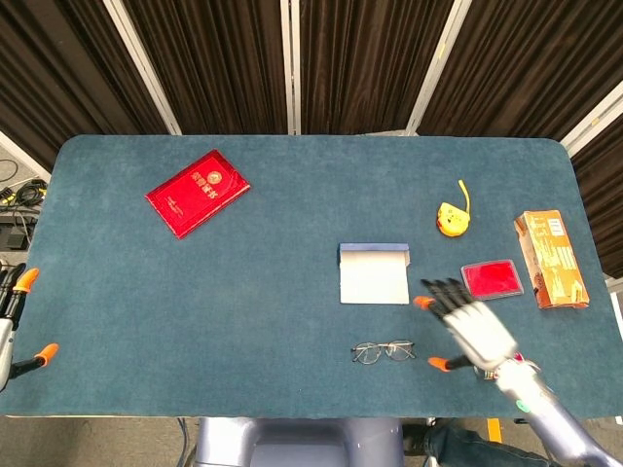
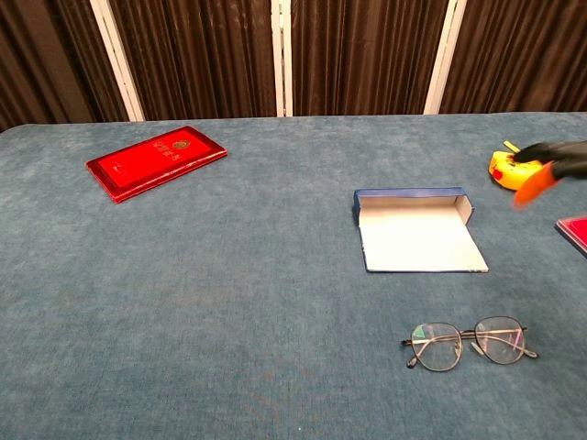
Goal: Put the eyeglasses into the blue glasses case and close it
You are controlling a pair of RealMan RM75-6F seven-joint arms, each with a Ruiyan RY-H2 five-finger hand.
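The thin wire-framed eyeglasses (image 1: 384, 351) (image 2: 472, 342) lie folded on the blue cloth near the front edge. Just behind them the blue glasses case (image 1: 374, 273) (image 2: 417, 229) lies open, its pale lining facing up. My right hand (image 1: 469, 331) hovers just right of the glasses with its fingers spread, holding nothing. The chest view shows only that hand's dark, orange-tipped fingers (image 2: 550, 163) at the right edge, blurred. My left hand (image 1: 6, 331) sits at the table's far left edge, fingers apart and empty.
A red booklet (image 1: 198, 193) (image 2: 156, 160) lies at the back left. On the right are a yellow tape measure (image 1: 451, 218) (image 2: 512, 170), a flat red pad (image 1: 492, 278) and an orange carton (image 1: 550, 259).
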